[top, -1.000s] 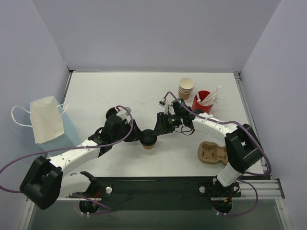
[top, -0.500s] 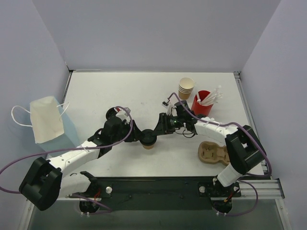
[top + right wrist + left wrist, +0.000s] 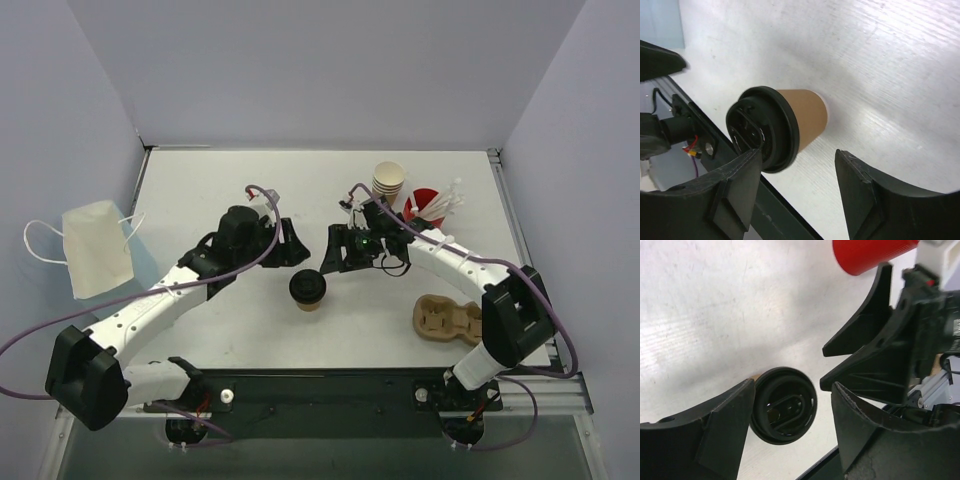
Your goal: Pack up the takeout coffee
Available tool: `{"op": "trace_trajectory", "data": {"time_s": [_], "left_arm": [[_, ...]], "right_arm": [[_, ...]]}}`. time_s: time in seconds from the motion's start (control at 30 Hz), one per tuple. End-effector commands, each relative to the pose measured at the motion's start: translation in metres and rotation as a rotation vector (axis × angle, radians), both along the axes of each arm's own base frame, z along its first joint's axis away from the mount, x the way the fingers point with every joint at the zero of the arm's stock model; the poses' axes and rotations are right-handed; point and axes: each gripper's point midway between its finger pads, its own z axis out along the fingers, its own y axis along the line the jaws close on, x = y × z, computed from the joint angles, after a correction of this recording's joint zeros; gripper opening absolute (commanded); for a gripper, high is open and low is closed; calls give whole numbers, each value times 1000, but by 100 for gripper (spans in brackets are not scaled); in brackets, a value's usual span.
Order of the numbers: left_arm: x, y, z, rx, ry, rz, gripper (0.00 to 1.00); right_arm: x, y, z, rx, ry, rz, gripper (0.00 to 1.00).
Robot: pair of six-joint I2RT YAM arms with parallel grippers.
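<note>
The takeout coffee [image 3: 308, 290], a small brown paper cup with a black lid, stands upright and alone on the white table. My left gripper [image 3: 290, 245] hovers just behind it to the left, jaws open and empty. My right gripper [image 3: 327, 250] hovers behind it to the right, also open and empty. In the left wrist view the black lid [image 3: 784, 405] shows below, between my open left gripper [image 3: 792, 387]. The right wrist view shows the cup's brown wall [image 3: 807, 115] beyond my open right gripper [image 3: 799, 152], untouched.
A white paper bag [image 3: 97, 248] lies at the left edge. At the back right stand a stack of lidless brown cups [image 3: 388, 182] and a red cup [image 3: 425, 208] holding white sticks. A cardboard cup carrier [image 3: 445, 318] lies at the front right.
Both grippers have let go of the cup, opened wider and drawn back away from it toward the rear. The cup stays where it was.
</note>
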Motion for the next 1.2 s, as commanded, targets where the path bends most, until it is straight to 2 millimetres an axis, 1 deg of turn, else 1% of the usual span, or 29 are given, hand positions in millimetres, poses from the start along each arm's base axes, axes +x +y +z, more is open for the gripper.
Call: {"op": "trace_trajectory", "data": {"time_s": [0.0, 0.03, 0.07, 0.1, 0.13, 0.17, 0.2, 0.23, 0.27, 0.33, 0.37, 0.4, 0.43, 0.47, 0.5, 0.53, 0.57, 0.6, 0.63, 0.67, 0.7, 0.73, 0.77, 0.8, 0.83, 0.87, 1.0, 1.03, 1.17], "left_arm": [[12, 3, 35, 32, -51, -10, 74], [13, 7, 38, 54, -66, -9, 75], [16, 11, 48, 65, -87, 7, 76], [16, 23, 50, 99, -92, 40, 80], [17, 31, 56, 126, -119, 48, 82], [16, 38, 60, 144, -135, 67, 85], [17, 52, 77, 159, -186, 119, 87], [12, 62, 79, 192, -197, 128, 97], [6, 72, 95, 186, -245, 151, 97], [-3, 90, 103, 225, -294, 178, 97], [-13, 99, 117, 209, -343, 192, 97], [-18, 107, 111, 225, -347, 204, 97], [-23, 112, 110, 233, -366, 200, 97], [-34, 117, 119, 207, -409, 203, 97], [-39, 121, 117, 207, -419, 198, 97], [-43, 124, 103, 228, -410, 191, 97], [-50, 133, 107, 222, -440, 212, 97], [-52, 138, 100, 239, -444, 222, 97], [-55, 142, 88, 258, -435, 229, 97], [-59, 149, 88, 255, -460, 252, 97], [-60, 151, 87, 251, -477, 254, 97], [-62, 151, 87, 244, -490, 250, 97], [-65, 152, 94, 227, -514, 249, 97], [-65, 152, 99, 218, -533, 254, 97], [-65, 153, 101, 215, -544, 257, 97], [-66, 154, 101, 214, -555, 258, 97], [-66, 161, 102, 237, -559, 281, 97], [-66, 161, 103, 237, -560, 283, 97], [-68, 160, 103, 229, -561, 277, 97]], "right_arm": [[2, -19, 26, -81, -84, -45, 62], [4, -21, 29, -115, -122, -63, 64], [3, -26, 35, -134, -144, -79, 64], [3, -27, 37, -156, -165, -96, 65], [5, -28, 44, -171, -190, -111, 66], [2, -31, 45, -224, -227, -127, 67], [1, -31, 48, -244, -250, -129, 68], [1, -30, 51, -266, -271, -132, 69], [-2, -26, 55, -300, -303, -129, 69], [-9, -20, 56, -323, -310, -107, 70], [-9, -12, 60, -328, -321, -99, 72], [-10, -9, 60, -339, -326, -97, 75], [-12, -6, 59, -350, -329, -85, 77], [-8, -4, 59, -372, -343, -89, 77], [-11, 3, 61, -377, -356, -73, 77], [-13, 7, 59, -383, -355, -58, 78], [-12, 16, 59, -383, -357, -43, 80], [-15, 22, 59, -386, -362, -20, 82], [-17, 27, 58, -393, -368, -7, 84], [-16, 31, 53, -410, -369, 9, 84], [-16, 37, 57, -409, -383, 16, 85], [-17, 38, 55, -422, -381, 19, 85], [-16, 40, 49, -440, -374, 27, 86], [-16, 43, 51, -446, -384, 38, 87], [-16, 42, 50, -463, -385, 42, 88], [-17, 43, 44, -485, -380, 49, 88], [-20, 47, 40, -512, -382, 71, 88], [-21, 49, 38, -518, -383, 78, 88], [-19, 48, 31, -555, -383, 80, 88]]}}
